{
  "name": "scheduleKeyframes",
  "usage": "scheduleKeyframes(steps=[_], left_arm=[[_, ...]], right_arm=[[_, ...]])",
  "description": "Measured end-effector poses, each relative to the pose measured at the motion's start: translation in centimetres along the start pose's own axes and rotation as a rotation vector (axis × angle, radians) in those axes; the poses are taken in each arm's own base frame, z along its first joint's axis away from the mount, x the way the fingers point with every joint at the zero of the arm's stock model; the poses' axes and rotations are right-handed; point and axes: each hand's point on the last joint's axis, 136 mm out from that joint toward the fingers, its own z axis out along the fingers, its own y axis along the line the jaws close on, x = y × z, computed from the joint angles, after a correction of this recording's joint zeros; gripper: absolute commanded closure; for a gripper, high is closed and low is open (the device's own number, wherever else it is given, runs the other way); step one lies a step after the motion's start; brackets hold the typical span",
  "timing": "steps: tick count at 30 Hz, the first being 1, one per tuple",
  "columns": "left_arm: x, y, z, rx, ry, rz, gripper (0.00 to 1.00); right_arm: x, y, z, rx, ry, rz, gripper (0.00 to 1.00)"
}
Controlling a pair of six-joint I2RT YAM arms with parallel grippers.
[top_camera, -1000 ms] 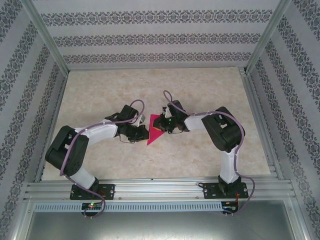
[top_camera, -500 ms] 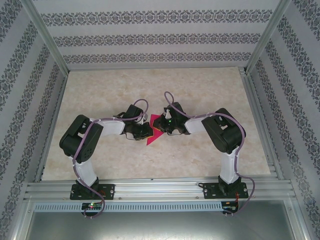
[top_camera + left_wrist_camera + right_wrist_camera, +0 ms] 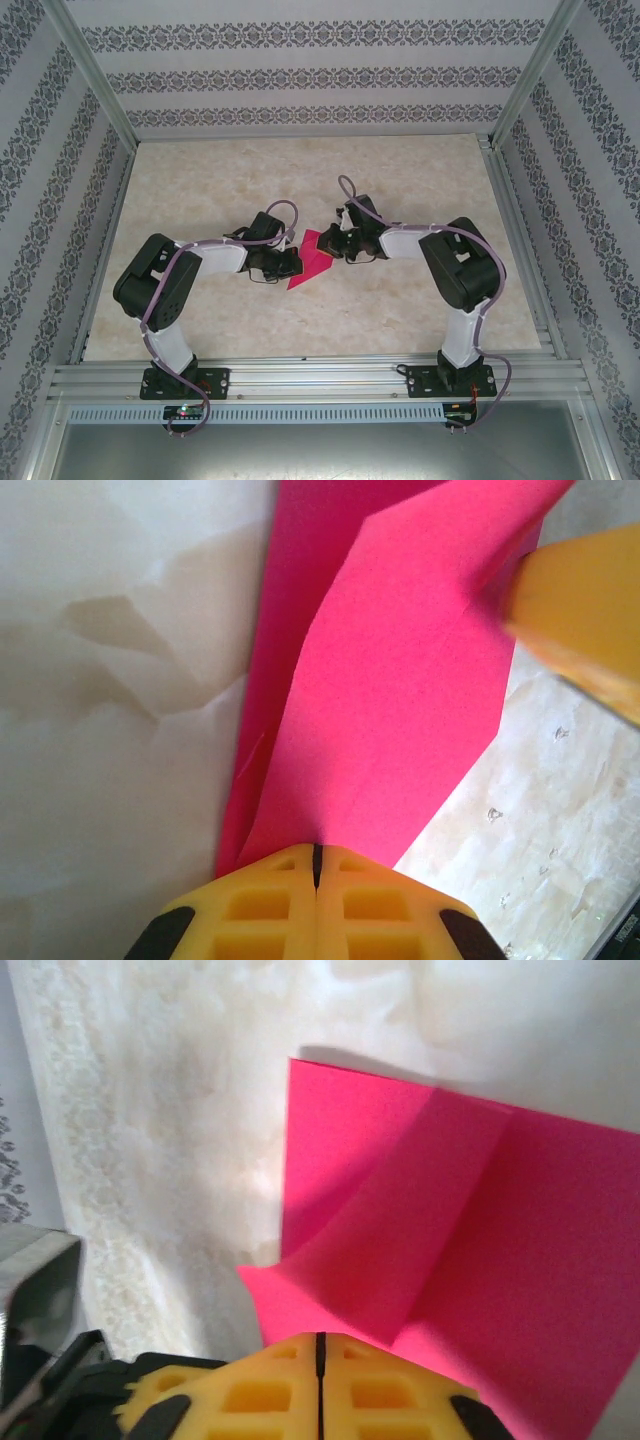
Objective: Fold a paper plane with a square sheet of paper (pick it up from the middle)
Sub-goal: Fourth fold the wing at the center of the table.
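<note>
The right gripper [image 3: 338, 244] had drawn back slightly since a moment earlier, and it and the left gripper [image 3: 286, 263] each pinched an edge of the part-folded square sheet of paper [image 3: 311, 264] in the middle of the table [image 3: 200, 180], an early fold seemingly in hand, with pressing the crease flat likely next.

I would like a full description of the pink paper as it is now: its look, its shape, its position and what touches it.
The pink paper is thin, matte and magenta. It is partly folded: creases and overlapping flaps show in both wrist views, and it is not yet a finished dart. It sits near the middle of the marbled table, and one flap appears raised off the surface. The left gripper is shut on one edge and the right gripper on the opposite side.
</note>
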Motion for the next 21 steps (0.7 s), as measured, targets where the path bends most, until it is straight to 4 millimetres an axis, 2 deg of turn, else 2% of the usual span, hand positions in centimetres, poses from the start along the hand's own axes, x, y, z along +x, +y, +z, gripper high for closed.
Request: scheduleKeyframes(steps=[3,9,11,14,21], left_arm=[[0.1,0.1,-0.1,-0.007,0.012,0.015,1.0],[0.3,0.1,-0.1,-0.016,0.023,0.019,1.0],[0.3,0.1,-0.1,-0.016,0.024,0.019,1.0],[0.4,0.2,-0.2,-0.017,0.026,0.021,1.0],[0.4,0.2,-0.2,-0.018,0.026,0.032,1.0]], right_arm=[[0.6,1.3,-0.1,-0.018,0.006,-0.037,1.0],[3.0,2.6,2.1,-0.027,0.064,-0.076,1.0],[3.1,1.9,2.8,-0.016,0.072,-0.069,1.0],[2.8,0.0,3.6,0.023,0.068,-0.039,1.0],[0.9,-0.9,2.9,0.014,0.03,-0.014,0.99]])
